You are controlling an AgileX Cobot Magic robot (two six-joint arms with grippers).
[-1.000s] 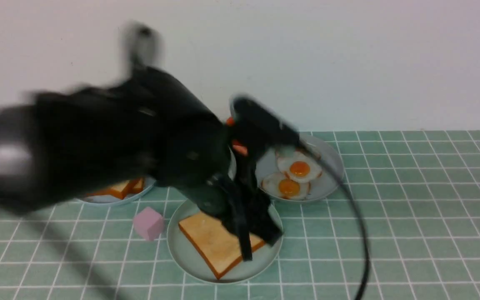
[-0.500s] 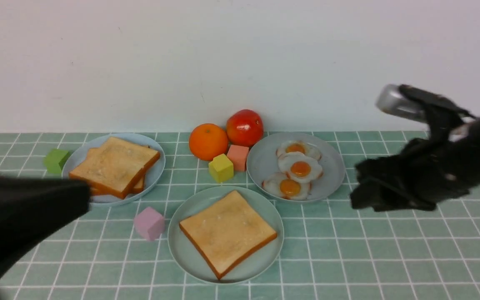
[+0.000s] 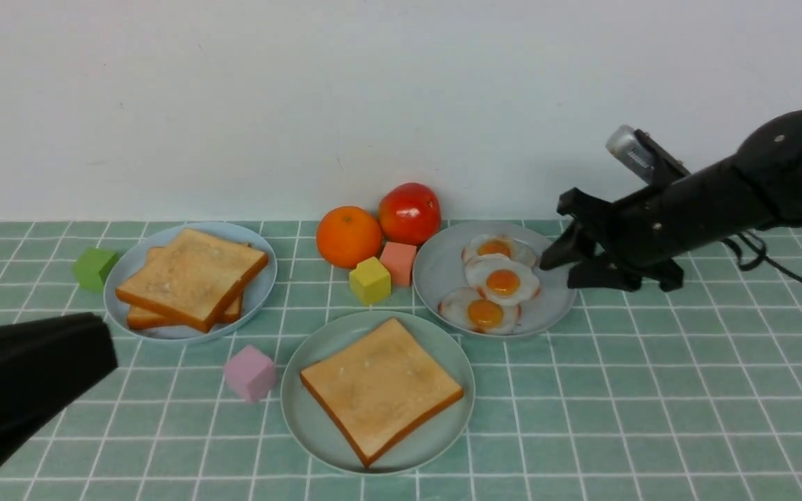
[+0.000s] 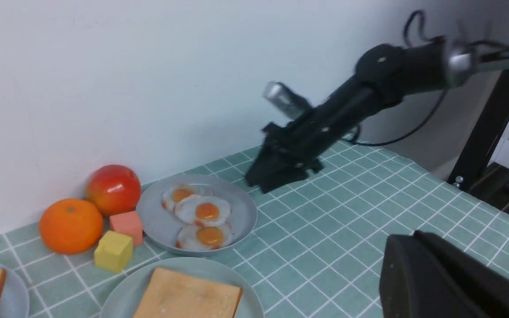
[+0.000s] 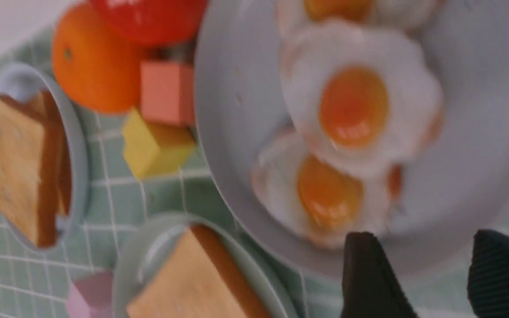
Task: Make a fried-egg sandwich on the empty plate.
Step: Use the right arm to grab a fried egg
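Mint plate (image 3: 296, 417) (w/ toast (image 3: 380, 386)) left of R gripper (image 3: 557, 273), apart.

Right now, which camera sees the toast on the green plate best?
The front view. It shows the whole toast slice, sharp, lying flat on the mint-green plate. The left wrist view cuts the slice off at the picture's edge. The right wrist view catches only a blurry corner.

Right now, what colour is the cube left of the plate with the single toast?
The cube is pale pink, beside the plate; clearest in the front view.
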